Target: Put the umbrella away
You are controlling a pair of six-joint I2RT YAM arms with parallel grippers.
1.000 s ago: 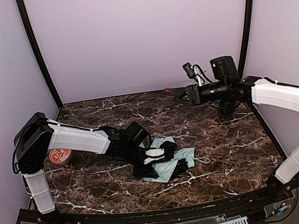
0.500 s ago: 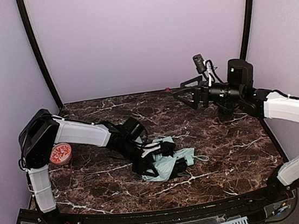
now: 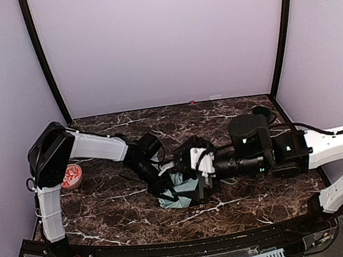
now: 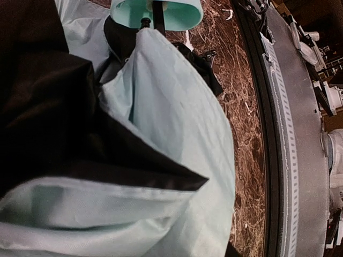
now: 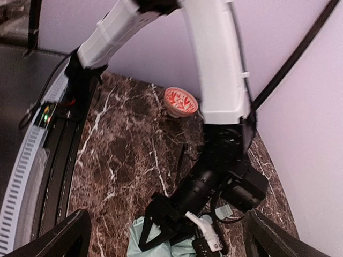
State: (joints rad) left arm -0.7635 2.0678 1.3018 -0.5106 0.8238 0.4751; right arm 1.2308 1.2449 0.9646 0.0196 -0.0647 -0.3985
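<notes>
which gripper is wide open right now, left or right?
The right gripper: its fingers sit at opposite corners of its wrist view, holding nothing. The left gripper is closed on the umbrella fabric.

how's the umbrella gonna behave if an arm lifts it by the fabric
The umbrella would probably sag: its canopy lies in loose folds. It looks light, being thin cloth on a slim shaft. The smooth rounded handle might slip or roll.

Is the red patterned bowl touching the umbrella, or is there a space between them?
Apart. The top external view shows a stretch of bare marble tabletop between the bowl and the umbrella.
</notes>
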